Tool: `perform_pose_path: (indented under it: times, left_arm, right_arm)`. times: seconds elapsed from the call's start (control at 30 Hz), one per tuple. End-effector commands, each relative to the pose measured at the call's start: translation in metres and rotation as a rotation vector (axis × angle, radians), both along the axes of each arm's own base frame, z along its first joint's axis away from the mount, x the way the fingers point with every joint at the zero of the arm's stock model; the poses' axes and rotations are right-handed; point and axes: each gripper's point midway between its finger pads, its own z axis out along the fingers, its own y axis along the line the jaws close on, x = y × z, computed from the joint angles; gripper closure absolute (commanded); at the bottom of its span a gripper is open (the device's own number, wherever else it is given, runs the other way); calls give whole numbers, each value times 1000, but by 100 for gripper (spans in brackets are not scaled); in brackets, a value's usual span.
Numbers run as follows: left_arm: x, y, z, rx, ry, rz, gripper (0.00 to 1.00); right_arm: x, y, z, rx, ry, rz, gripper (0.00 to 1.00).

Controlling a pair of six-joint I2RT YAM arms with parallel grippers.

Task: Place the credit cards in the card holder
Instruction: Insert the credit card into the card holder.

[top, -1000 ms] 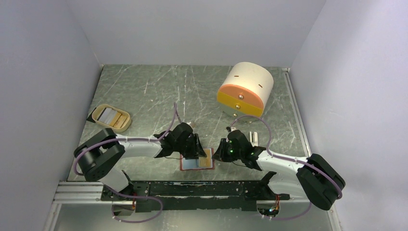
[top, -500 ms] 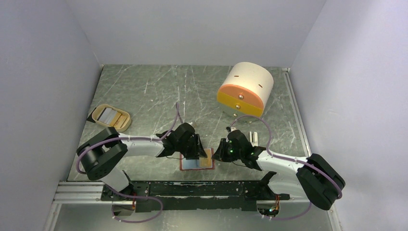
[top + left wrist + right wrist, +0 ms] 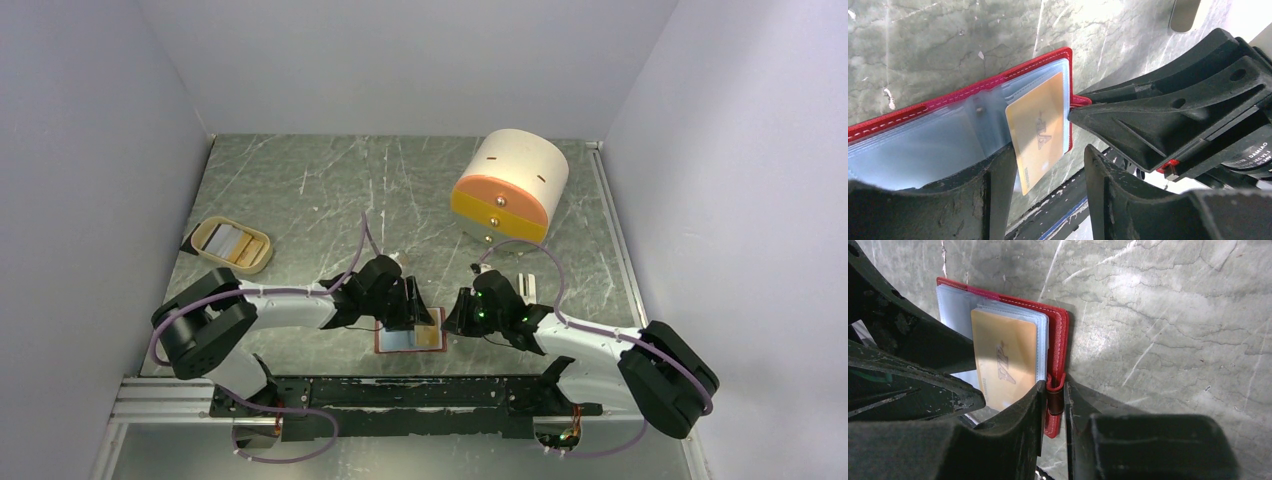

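Only my left elbow has swayed in 1 second. My left claw [image 3: 1045, 152], released, straddles the credit card [image 3: 1040, 132] half-seated in the card holder [image 3: 948, 95] on the worktop [image 3: 1158, 315]; I'd push it squarely inward while my right claw [image 3: 1054, 385] clenches the holder.

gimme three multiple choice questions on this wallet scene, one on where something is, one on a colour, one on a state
1. Where does the card holder lie? A) far left corner B) at the near edge of the table, between the left gripper and the right gripper C) far right corner
2. What colour is the card sticking out of its pocket? A) gold B) black C) green
3. What is the right gripper doing? A) hanging open B) holding a card C) pinching the holder's snap tab
Answers: 1 B, the top view shows it between the grippers; 2 A, both wrist views show gold; 3 C, its fingers close on the tab.
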Motion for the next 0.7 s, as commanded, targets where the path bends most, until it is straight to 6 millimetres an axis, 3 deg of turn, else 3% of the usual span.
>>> perform_pose_path:
  times: [0.0,0.17,0.5,0.57,0.67]
  left_arm:
    - [7,-16,13,-32,-32,-17,44]
    - [6,-25,2,-1,5,-45,45]
    - [15,-1,15,50,-39,16,43]
    - [15,3,17,39,-34,25,42]
    - [14,5,18,35,-25,23,42]
  right_arm:
    - [0,-5,-5,-34,-4,-6,78]
    - [3,-3,-4,-34,-3,-7,78]
    - [4,-8,-6,-64,-13,-19,78]
    - [5,-9,-5,-68,-12,-24,75]
    - [8,-7,3,-63,-25,-25,62]
